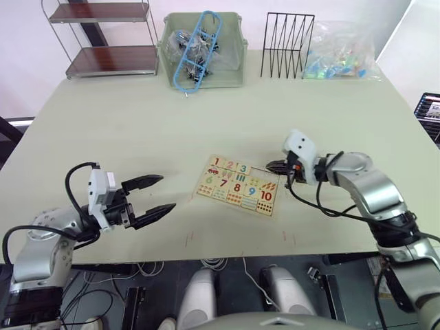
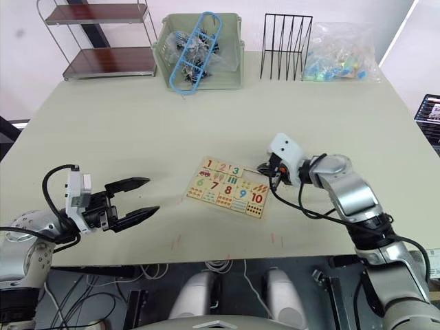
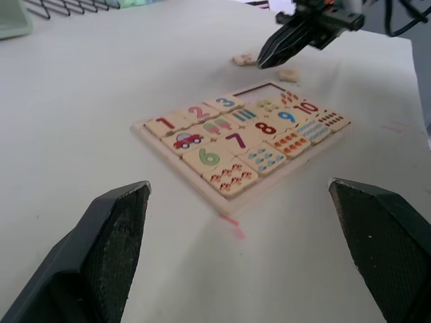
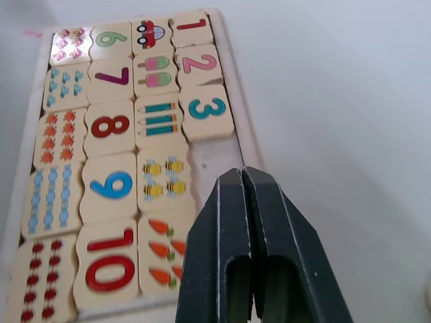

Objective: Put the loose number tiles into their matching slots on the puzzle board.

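The puzzle board [image 1: 238,185] lies flat on the cream table, right of centre. Most squares hold tiles. After numerals 1, 2 and 3, the matching slots [image 3: 264,91] at the end of that row are bare recesses. Two loose number tiles [image 3: 244,59] [image 3: 289,75] lie on the table just beyond that end of the board. My right gripper [image 1: 269,166] is shut with nothing in it, its tip low over the bare recess just after the 3, at the board's far right corner. My left gripper [image 1: 167,192] is open and empty, well left of the board and pointing at it.
Along the table's far edge stand a two-tier shelf [image 1: 110,38], a green bin [image 1: 203,69] with a blue plastic frame, a black wire rack [image 1: 287,45] and a clear bag of coloured pieces [image 1: 340,51]. Small red marks [image 1: 189,238] sit near the front edge.
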`<control>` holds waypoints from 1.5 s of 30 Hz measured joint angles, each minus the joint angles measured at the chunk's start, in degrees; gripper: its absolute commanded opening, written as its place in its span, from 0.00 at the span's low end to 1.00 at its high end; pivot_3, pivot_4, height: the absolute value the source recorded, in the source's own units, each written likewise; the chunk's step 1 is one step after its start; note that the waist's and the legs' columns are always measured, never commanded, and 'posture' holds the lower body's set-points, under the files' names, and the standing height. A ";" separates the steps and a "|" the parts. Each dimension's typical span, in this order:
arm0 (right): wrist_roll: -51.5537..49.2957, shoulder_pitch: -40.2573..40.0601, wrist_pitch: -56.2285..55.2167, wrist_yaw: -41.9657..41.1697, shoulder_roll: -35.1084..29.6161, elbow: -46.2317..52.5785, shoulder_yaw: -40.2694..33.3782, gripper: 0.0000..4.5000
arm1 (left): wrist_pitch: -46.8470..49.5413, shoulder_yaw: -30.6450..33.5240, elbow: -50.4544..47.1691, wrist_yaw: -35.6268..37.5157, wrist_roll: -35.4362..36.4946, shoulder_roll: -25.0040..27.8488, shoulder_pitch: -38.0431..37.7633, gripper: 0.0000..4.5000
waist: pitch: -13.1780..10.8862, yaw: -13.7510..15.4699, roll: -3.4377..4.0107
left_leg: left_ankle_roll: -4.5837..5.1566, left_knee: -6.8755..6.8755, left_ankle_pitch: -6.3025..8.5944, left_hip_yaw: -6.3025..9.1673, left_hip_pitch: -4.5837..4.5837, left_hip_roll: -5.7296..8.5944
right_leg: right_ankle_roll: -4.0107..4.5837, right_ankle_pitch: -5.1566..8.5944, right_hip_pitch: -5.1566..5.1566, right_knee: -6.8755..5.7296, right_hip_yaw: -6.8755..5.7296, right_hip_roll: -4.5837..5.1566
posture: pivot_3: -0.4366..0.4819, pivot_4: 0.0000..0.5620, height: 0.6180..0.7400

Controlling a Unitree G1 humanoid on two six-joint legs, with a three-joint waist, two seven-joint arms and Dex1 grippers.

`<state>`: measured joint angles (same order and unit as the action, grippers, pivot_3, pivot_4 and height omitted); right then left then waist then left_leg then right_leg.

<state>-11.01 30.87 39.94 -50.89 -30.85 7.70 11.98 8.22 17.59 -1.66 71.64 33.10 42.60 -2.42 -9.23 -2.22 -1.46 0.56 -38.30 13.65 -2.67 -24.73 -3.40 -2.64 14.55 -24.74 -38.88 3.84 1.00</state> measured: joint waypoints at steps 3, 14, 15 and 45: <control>-1.09 -4.44 -3.23 1.05 -0.68 1.90 -3.88 0.00 | 0.05 0.14 0.09 -1.77 -0.29 -0.81 -0.70 1.00 | 0.00 0.05 -0.01 | 0.00 0.00 0.00 0.03 0.02 0.00 | 0.00 0.00 0.02 -0.01 0.00 -0.02 | 0.48 0.27 1.00; -8.66 -23.51 -15.79 2.34 -1.51 5.16 -21.81 0.39 | -0.35 1.95 -0.10 -7.26 -0.67 -2.76 -5.80 1.00 | 0.02 0.14 -0.03 | 0.00 -0.02 0.00 0.02 0.13 0.00 | -0.01 0.00 0.13 -0.01 0.04 -0.02 | 0.48 0.27 1.00; -9.68 -25.76 -16.75 2.32 -1.74 5.18 -23.92 0.53 | -0.85 2.43 -0.11 -7.97 -0.97 -2.87 -6.40 1.00 | 0.02 0.13 -0.03 | 0.00 -0.03 0.00 0.01 0.17 0.00 | -0.01 0.00 0.17 -0.01 0.06 -0.02 | 0.48 0.27 1.00; -16.26 -50.42 -36.90 -0.25 1.41 4.96 -35.52 0.98 | -5.03 6.70 0.71 -13.22 -2.52 -6.38 -14.48 1.00 | 0.04 0.12 -0.08 | 0.00 0.01 0.01 -0.10 1.03 -0.04 | 0.03 0.28 0.95 0.10 0.18 0.05 | 0.48 0.27 1.00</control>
<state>-27.27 -19.55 3.04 -51.14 -29.43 12.66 -23.55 3.19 24.29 -0.94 58.41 30.58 36.21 -16.90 -9.20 -2.10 -1.54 0.56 -38.29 13.66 -2.78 -23.70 -3.44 -2.62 14.83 -23.79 -38.78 4.02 1.05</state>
